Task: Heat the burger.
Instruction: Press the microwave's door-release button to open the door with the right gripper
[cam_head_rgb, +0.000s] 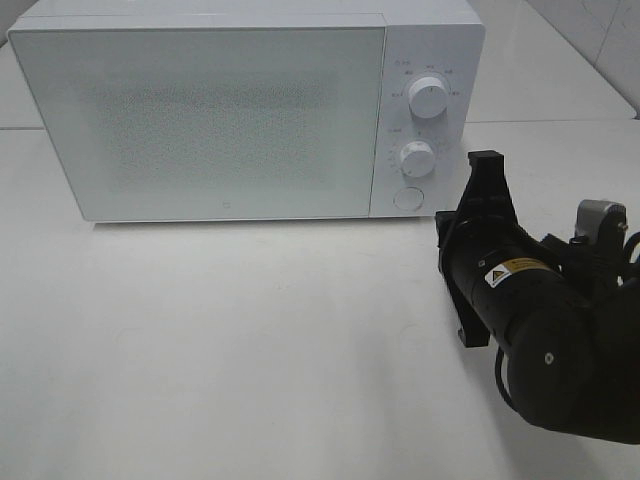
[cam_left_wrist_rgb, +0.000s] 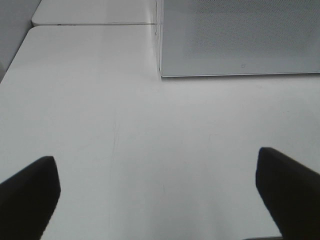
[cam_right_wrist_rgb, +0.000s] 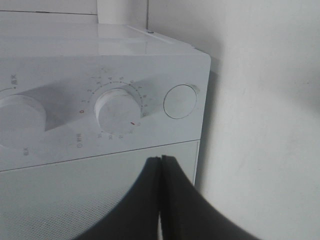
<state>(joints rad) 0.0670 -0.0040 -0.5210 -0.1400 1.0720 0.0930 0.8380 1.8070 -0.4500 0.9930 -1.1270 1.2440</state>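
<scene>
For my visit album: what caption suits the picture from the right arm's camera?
Shut, empty right gripper facing the white microwave, near its dial and round button.

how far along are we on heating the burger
Done, seemingly: the microwave door is shut and no burger is in view, so it may be inside; the frosted door hides it. In hand: the right gripper, shut and empty, is near the lower dial and round button. The left gripper hangs open over the table. Left: likely starting the heating.
</scene>
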